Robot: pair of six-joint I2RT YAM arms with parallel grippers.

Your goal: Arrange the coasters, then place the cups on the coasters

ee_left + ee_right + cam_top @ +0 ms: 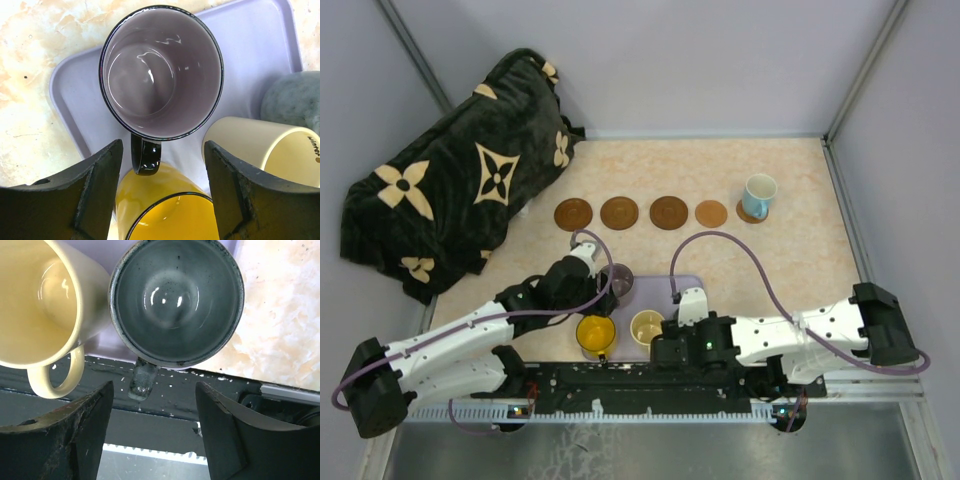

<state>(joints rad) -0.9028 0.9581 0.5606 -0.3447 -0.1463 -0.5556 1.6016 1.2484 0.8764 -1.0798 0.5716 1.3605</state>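
Crowding purple mug (160, 75): yellow mug (165, 215), cream mug (250, 145) | left pincer (162, 150) released | right pincer (154, 390) released (grey-green mug (175, 300) below)

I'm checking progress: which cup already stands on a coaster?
The white-and-blue cup, on the rightmost coaster of the row. The yellow cup, purple cup, cream cup and grey-green cup are grouped at the lavender tray.

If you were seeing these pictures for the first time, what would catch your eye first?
A black plush blanket with cream flowers dominates the far left corner. Beside it runs a row of brown coasters, only the rightmost bearing a white and blue cup. Nearer, the left gripper and right gripper hang open over mugs crowded on the lavender tray.
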